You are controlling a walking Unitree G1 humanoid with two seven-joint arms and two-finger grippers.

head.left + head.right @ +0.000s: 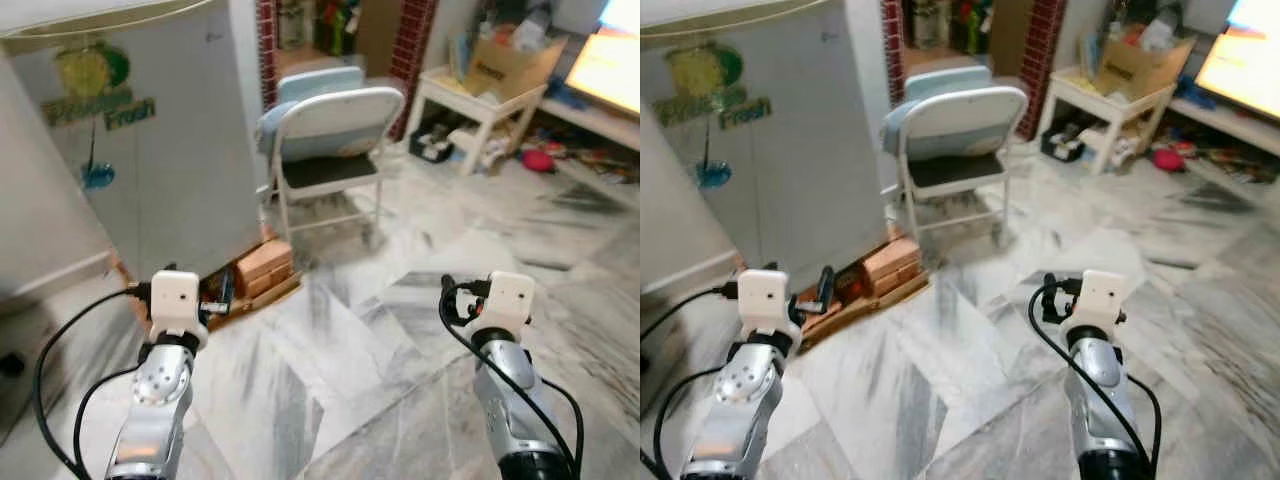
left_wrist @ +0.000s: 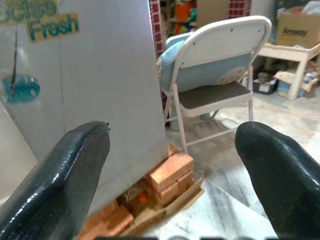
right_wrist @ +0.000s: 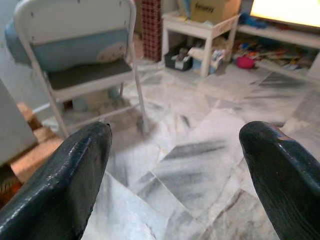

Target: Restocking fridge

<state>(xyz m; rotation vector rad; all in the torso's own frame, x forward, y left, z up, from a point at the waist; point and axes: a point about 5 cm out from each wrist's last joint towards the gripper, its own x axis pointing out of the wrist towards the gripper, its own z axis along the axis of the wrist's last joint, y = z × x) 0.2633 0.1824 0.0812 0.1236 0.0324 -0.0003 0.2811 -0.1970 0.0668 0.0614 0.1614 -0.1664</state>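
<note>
- Both the left gripper (image 2: 170, 165) and right gripper (image 3: 172, 165) have jaws spread wide, holding nothing.
- Walking toward the fridge (image 1: 150, 150), the robot risks clipping the folding chair (image 1: 335, 140) or the bricks (image 1: 262, 265).

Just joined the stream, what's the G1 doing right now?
Nothing is in hand yet. The robot stands on the marble floor with the fridge to its front left, sitting on bricks with its door shut. Both arms are held out front: the left claw and right claw are open and empty. A folding chair stands beside the fridge, with a white side table further back.
</note>
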